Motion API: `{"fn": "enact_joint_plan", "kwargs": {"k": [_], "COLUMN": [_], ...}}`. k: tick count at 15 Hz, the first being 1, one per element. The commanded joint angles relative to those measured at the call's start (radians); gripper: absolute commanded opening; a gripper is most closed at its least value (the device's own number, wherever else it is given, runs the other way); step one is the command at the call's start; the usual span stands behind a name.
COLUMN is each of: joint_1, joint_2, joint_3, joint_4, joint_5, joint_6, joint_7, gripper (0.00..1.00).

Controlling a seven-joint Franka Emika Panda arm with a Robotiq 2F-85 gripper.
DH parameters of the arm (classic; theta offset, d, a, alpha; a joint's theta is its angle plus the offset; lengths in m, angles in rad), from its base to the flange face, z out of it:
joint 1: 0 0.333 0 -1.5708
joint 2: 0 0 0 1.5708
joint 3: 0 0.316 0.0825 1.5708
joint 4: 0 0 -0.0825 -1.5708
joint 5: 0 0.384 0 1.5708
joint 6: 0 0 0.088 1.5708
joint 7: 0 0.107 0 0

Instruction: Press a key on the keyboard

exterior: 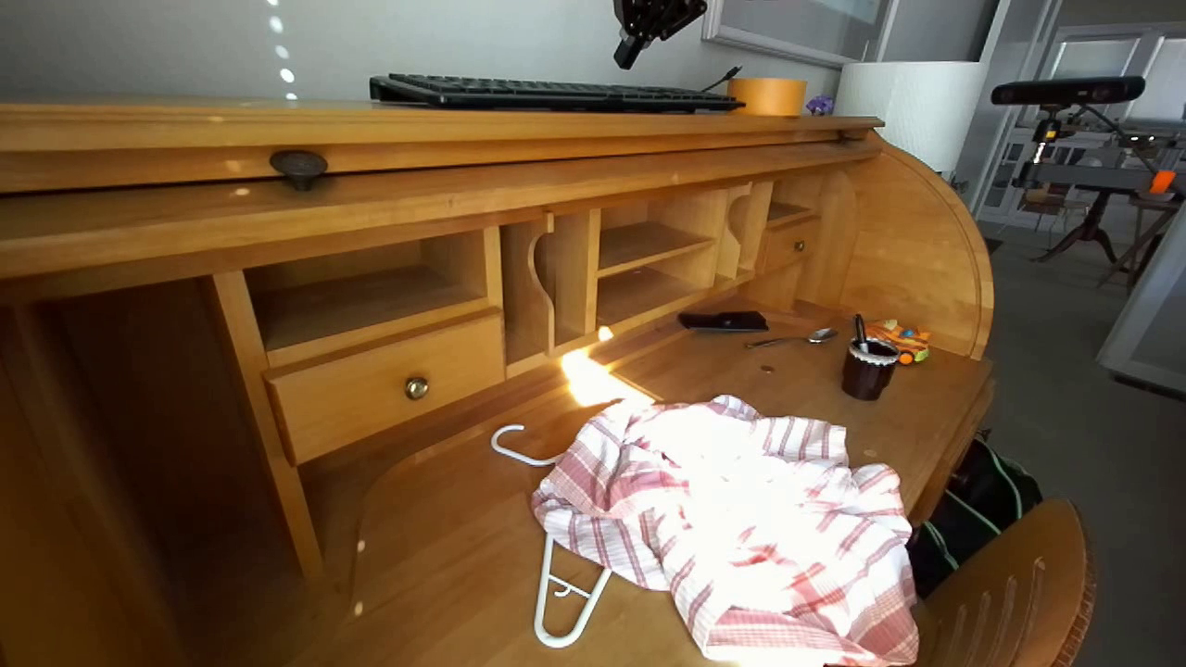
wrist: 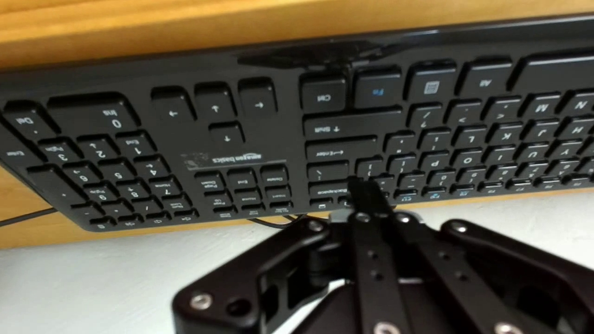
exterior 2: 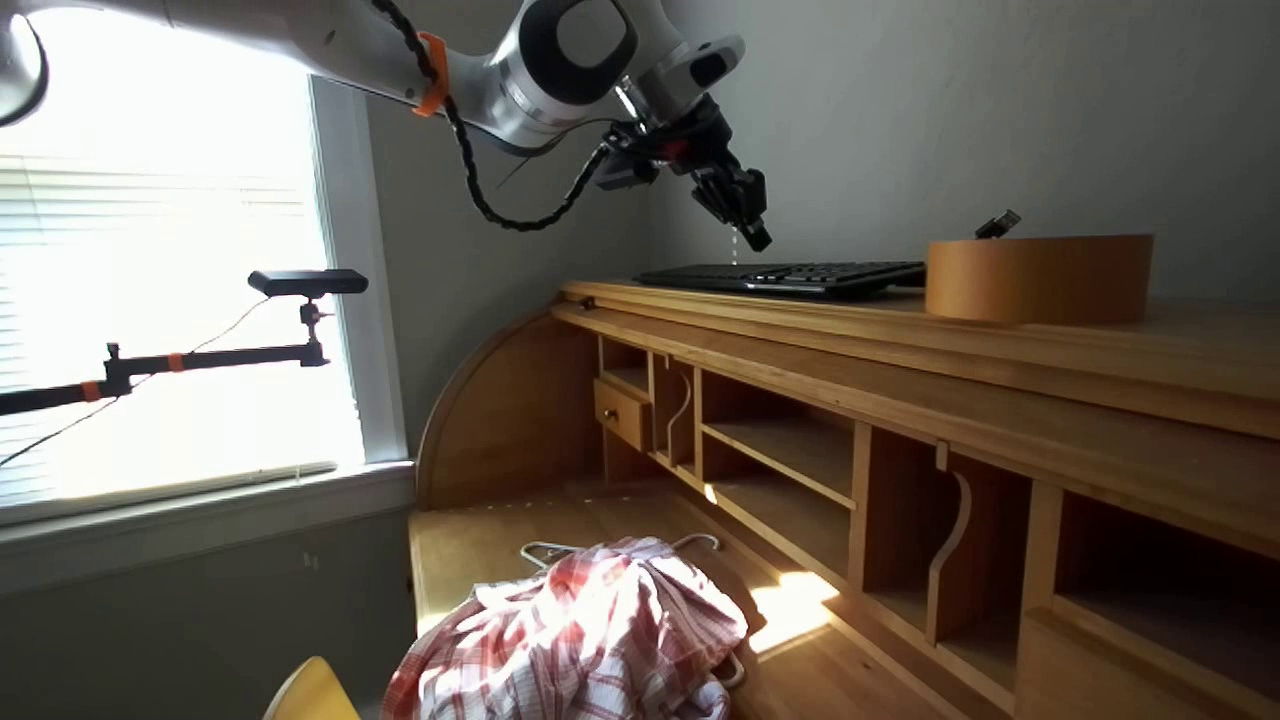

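Observation:
The keyboard is long, flat and black and lies on the top of the wooden desk; it also shows in an exterior view. In the wrist view the keyboard appears upside down, with its number pad at the left. My gripper is shut and empty, with its fingertips together pointing down. It is above the keyboard with a visible gap in both exterior views. In the wrist view the fingertips overlap the Backspace key area and hide part of the keys there.
An orange tape roll stands beside the keyboard, with a cable plug above it. The wall is close behind the keyboard. A plaid shirt lies on the lower desktop. A white lampshade stands past the desk's end.

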Motion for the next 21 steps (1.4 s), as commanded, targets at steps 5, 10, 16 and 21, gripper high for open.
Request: {"fn": "enact_joint_plan", "kwargs": {"k": [5, 10, 16, 21], "joint_1": [0.005, 0.006, 0.030, 0.044], "joint_2": [0.007, 0.003, 0.005, 0.002], "joint_3": [-0.012, -0.011, -0.041, -0.059], "joint_4": [-0.048, -0.055, -0.071, -0.072], "joint_5": [-0.015, -0.016, 0.000, -0.010], "joint_6": [0.072, 0.068, 0.062, 0.068], "joint_7": [0.016, 0.011, -0.006, 0.006], "gripper": [0.00, 0.00, 0.00, 0.00]}}
